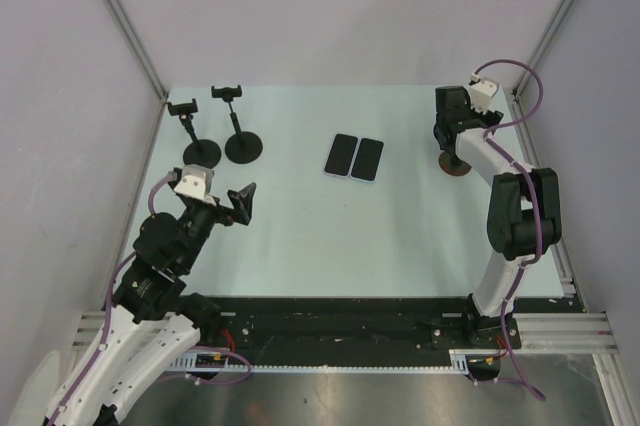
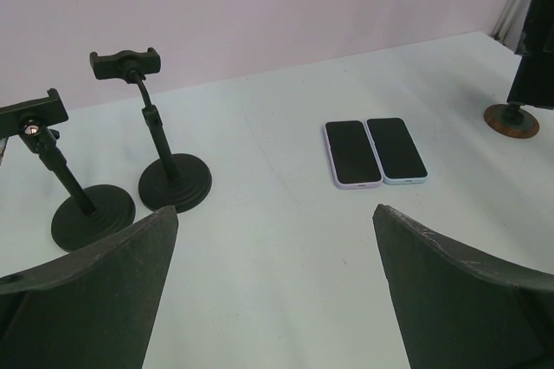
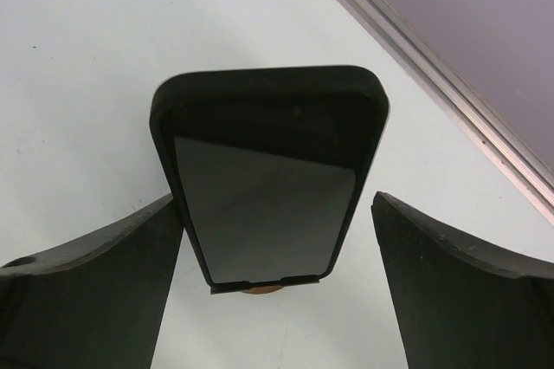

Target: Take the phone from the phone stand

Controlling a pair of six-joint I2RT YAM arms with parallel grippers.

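Note:
A phone in a black case (image 3: 268, 170) stands upright, clamped on a phone stand with a round brown base (image 1: 458, 167). My right gripper (image 3: 275, 204) is open, one finger on each side of the phone, not touching it. In the top view the right gripper (image 1: 450, 114) hangs over the stand at the far right and hides the phone. The left wrist view shows that stand's base (image 2: 511, 119) at its right edge. My left gripper (image 1: 243, 201) is open and empty at the near left, and its wrist view (image 2: 275, 210) shows only bare table between the fingers.
Two phones (image 1: 341, 154) (image 1: 367, 159) lie flat side by side at the table's middle back. Two empty black stands (image 1: 200, 141) (image 1: 240, 136) stand at the back left. A metal rail (image 3: 450, 92) and the walls bound the table close behind the right gripper.

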